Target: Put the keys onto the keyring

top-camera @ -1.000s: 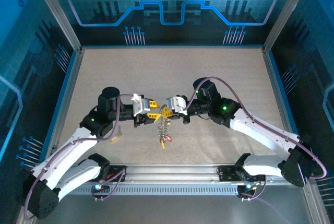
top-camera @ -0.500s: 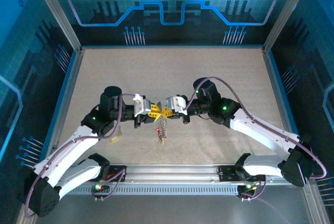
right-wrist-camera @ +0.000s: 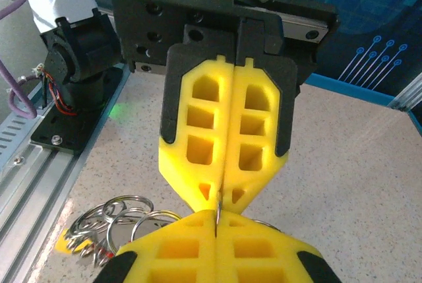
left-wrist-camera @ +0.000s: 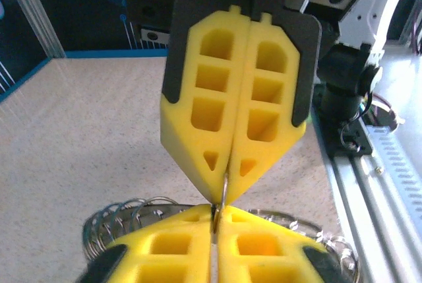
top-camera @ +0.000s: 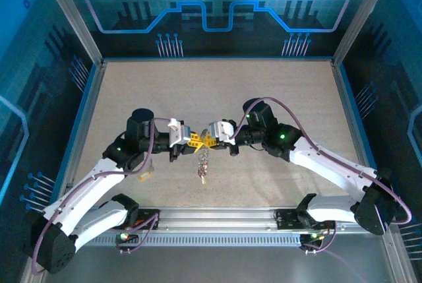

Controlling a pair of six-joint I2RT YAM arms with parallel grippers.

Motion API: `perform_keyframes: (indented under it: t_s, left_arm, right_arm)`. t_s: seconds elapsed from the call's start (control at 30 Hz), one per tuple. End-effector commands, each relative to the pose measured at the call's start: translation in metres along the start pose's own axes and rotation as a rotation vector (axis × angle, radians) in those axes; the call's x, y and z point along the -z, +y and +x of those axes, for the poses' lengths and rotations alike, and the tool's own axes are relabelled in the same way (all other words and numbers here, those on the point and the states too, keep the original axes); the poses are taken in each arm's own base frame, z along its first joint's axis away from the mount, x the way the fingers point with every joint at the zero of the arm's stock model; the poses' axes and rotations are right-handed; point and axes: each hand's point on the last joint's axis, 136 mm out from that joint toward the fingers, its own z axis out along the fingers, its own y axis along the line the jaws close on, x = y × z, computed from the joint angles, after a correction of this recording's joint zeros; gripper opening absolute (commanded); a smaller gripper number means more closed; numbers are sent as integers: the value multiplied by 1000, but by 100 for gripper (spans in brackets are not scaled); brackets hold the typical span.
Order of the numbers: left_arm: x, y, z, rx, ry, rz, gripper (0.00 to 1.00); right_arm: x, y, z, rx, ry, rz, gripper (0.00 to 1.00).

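Left arm: the white-and-black left arm [top-camera: 99, 177] reaches from the near left corner of the speckled counter [top-camera: 277, 92] toward its middle.
Loose item: a small yellowish piece [top-camera: 146, 173] lies on the counter just beside the left arm, toward the near edge; it is too small to tell what it is.
Left claw: the left claw [top-camera: 197, 142] has its yellow fingers pressed together, pinching the thin silvery edge of the keyring [left-wrist-camera: 225, 189] at their tips.
Meeting point: the two claws stand tip to tip over the middle of the counter, nearer the near edge than the far one.
Keyring: it is held between both claws and seen edge-on, a thin metal sliver running from one pair of tips into the other.
Keys: a bunch of small keys [top-camera: 203, 163] hangs below the meeting point, with a red tag above its lowest end. The right wrist view shows wire loops [right-wrist-camera: 122, 214] and a yellow tag [right-wrist-camera: 68, 242] low on the left.
Right claw: the right claw [top-camera: 208, 141] is likewise closed tight, nipping the same ring edge.
Right arm: the right arm [top-camera: 330, 164] stretches in from the near right corner.
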Motion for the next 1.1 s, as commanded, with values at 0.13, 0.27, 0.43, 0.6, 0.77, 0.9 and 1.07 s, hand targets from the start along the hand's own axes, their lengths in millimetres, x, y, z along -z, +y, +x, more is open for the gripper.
perform_keyframes:
  t_s: [0.13, 0.27, 0.43, 0.6, 0.77, 0.9, 1.07]
  left_arm:
    - [2, -2, -21, -55, -82, 10, 0]
    - [3, -4, -22, -66, -91, 18, 0]
    - [3, -7, -24, -75, -109, 38, 0]
    - [4, -9, -28, -71, -133, 48, 0]
    - [4, -12, -30, -75, -151, 64, 0]
    - [3, -12, -29, -69, -150, 68, 0]
    - [2, -11, -29, -61, -145, 72, 0]
  right_arm:
    - [1, 1, -7, 41, -32, 17, 29]
    - [8, 2, -3, 30, -41, 33, 35]
    - [13, -2, -7, 20, -67, 67, 36]
    - [12, 0, 1, -14, -75, 79, 32]
    - [8, -3, 3, -45, -100, 90, 30]
    - [8, -1, -1, -53, -128, 83, 24]
    - [10, -3, -3, -49, -133, 94, 19]
